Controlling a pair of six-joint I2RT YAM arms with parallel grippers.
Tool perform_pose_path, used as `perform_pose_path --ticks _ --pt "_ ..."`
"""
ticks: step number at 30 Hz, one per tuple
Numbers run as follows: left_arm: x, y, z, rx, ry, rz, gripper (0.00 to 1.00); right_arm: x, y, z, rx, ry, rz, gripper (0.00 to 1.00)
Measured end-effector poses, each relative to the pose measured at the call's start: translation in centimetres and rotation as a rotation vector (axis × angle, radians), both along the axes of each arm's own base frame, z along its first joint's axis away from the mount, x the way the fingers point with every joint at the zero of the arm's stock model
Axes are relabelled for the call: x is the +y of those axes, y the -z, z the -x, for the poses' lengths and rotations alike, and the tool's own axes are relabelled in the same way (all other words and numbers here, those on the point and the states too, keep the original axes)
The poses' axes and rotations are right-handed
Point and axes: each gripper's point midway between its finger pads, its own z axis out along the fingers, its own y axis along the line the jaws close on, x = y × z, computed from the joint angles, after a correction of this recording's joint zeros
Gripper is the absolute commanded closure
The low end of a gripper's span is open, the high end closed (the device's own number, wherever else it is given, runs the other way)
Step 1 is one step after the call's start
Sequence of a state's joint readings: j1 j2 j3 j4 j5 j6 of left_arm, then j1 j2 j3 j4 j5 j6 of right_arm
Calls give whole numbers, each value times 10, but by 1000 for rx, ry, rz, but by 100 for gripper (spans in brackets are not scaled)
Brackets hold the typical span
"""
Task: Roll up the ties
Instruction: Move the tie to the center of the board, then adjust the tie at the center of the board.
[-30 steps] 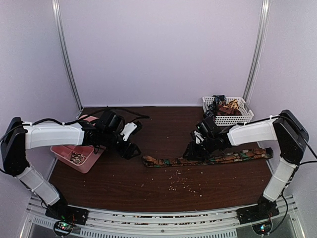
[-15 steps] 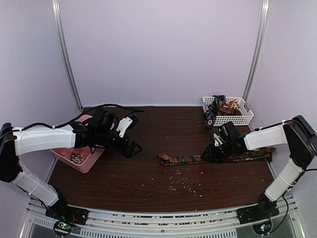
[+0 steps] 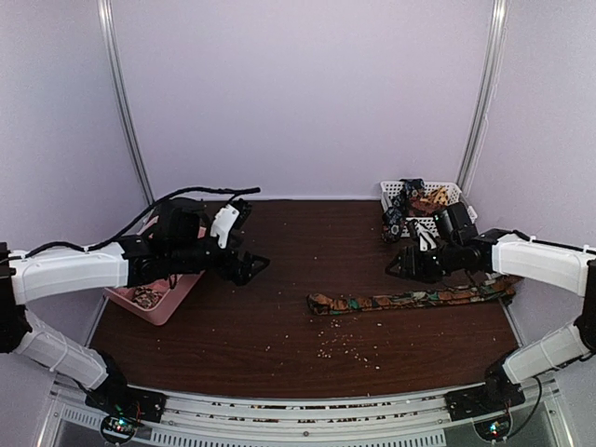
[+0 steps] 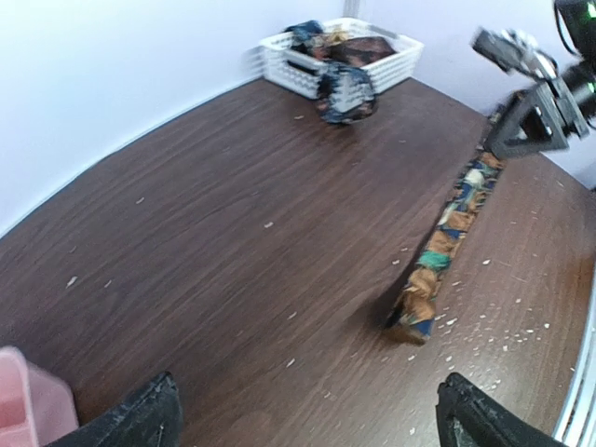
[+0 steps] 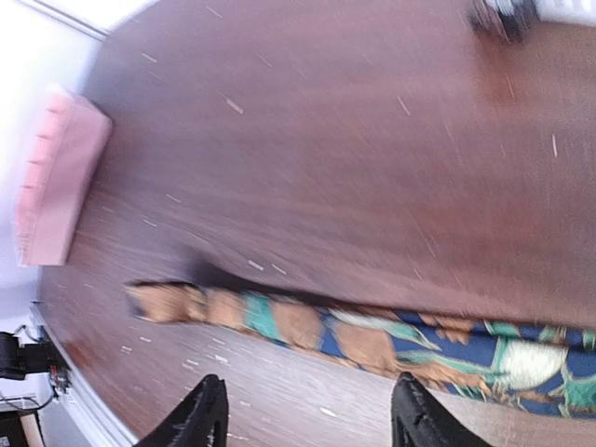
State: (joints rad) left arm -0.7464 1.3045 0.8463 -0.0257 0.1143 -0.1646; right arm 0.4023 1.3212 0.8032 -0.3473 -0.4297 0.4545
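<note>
Brown-and-green patterned tie (image 3: 410, 299) lies flat and straight on the tabletop (image 3: 279, 326), right of centre. The right gripper (image 3: 402, 267) hovers over it, spread and empty. The left gripper (image 3: 250, 267) hangs wide open beside the pink tray (image 3: 140, 300).

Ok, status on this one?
Left gripper open, empty. Right gripper open, off the tie. It lies flat, unrolled. Crumbs near it, nothing blocking.

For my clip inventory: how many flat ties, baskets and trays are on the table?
Flat tie: 1
White basket: 1
Pink tray: 1
Total: 3
The bunched ties in the basket are too tangled to count.
</note>
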Motion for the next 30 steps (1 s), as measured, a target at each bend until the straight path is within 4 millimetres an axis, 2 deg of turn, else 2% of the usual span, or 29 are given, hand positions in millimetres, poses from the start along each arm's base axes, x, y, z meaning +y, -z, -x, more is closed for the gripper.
perform_pose_path --ticks 3,6,8,10,13,16,19,22,26,27,30 --pt "-31 1 6 -12 103 -25 2 8 -31 -7 -81 -32 -44 41" --pt "-71 10 14 2 238 -56 9 19 -39 -9 -96 -68 -90 46" --pt "-98 20 15 21 321 -79 19 27 -33 -8 -73 -94 -111 50" --pt "-120 33 13 37 376 -106 34 37 -22 -6 -40 -119 -117 55" --pt "-145 55 8 67 423 -144 52 50 -2 -3 24 -146 -119 60" --pt "-164 76 5 90 450 -175 65 60 16 1 79 -160 -123 65" --pt "-168 102 7 138 461 -218 76 65 24 0 99 -160 -135 68" --pt "-158 122 15 182 465 -260 81 71 28 -2 105 -158 -149 72" --pt "-131 157 30 256 456 -317 83 76 47 -4 136 -159 -143 77" --pt "-116 176 36 299 446 -348 85 77 64 -3 176 -152 -129 80" --pt "-116 176 33 290 436 -347 85 77 76 -2 198 -150 -118 81"
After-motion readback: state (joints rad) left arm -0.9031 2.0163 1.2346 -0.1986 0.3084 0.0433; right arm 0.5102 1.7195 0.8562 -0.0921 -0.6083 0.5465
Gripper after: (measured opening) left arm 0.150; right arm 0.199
